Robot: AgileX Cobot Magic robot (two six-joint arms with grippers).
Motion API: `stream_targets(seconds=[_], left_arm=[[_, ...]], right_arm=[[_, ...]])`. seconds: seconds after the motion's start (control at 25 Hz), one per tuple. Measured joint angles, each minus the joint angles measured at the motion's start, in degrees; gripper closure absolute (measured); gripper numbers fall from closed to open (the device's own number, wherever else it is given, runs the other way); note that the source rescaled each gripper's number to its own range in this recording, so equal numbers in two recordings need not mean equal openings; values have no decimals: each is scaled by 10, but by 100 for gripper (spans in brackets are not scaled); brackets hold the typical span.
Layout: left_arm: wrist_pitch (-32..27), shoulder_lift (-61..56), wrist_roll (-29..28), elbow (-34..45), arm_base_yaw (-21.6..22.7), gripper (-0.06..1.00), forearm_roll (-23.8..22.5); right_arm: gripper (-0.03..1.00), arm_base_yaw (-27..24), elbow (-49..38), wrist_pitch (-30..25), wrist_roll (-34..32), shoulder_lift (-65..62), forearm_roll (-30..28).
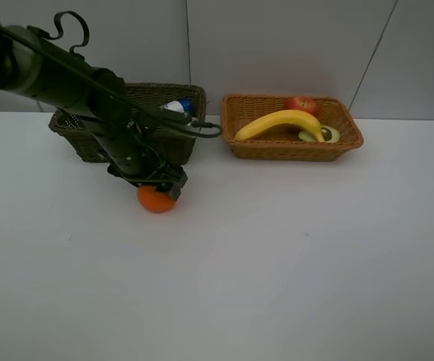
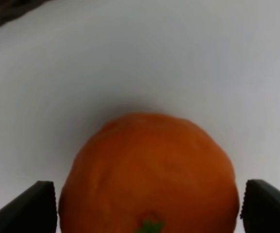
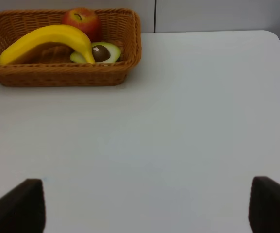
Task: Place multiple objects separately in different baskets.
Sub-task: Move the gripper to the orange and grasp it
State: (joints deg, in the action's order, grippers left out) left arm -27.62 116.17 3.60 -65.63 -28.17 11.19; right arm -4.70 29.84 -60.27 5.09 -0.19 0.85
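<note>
Where arm hides it overhead, orange (image 2: 149, 174) (stem visible) shows.

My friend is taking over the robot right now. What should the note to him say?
Left gripper: open, jaws either side of the orange on the table, not closed on it.
Right gripper: open, holding nothing, above bare table.
Done: banana, red apple and avocado half lie in the orange-tan basket. The dark basket holds some items, mostly hidden by the arm.
Left: grip the orange and basket it.
</note>
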Motion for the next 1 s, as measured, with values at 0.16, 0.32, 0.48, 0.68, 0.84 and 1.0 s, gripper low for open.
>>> stream_targets(seconds=[0.16,0.32,0.48,0.68,0.84,1.0], left_arm=[[-2,7,0,0,0,-5,0],[-2,9,0,0,0,-5,0],[-7,10,-4,0,0,-3,0],[-8,10,-18,0,0,1,0],[-9,10,-23,0,0,1,0],[-9,10,-23,0,0,1,0]], right_arm=[[15,0,0,0,0,0,0],[15,0,0,0,0,0,0],[15,0,0,0,0,0,0],[15,0,0,0,0,0,0],[15,0,0,0,0,0,0],[15,0,0,0,0,0,0]])
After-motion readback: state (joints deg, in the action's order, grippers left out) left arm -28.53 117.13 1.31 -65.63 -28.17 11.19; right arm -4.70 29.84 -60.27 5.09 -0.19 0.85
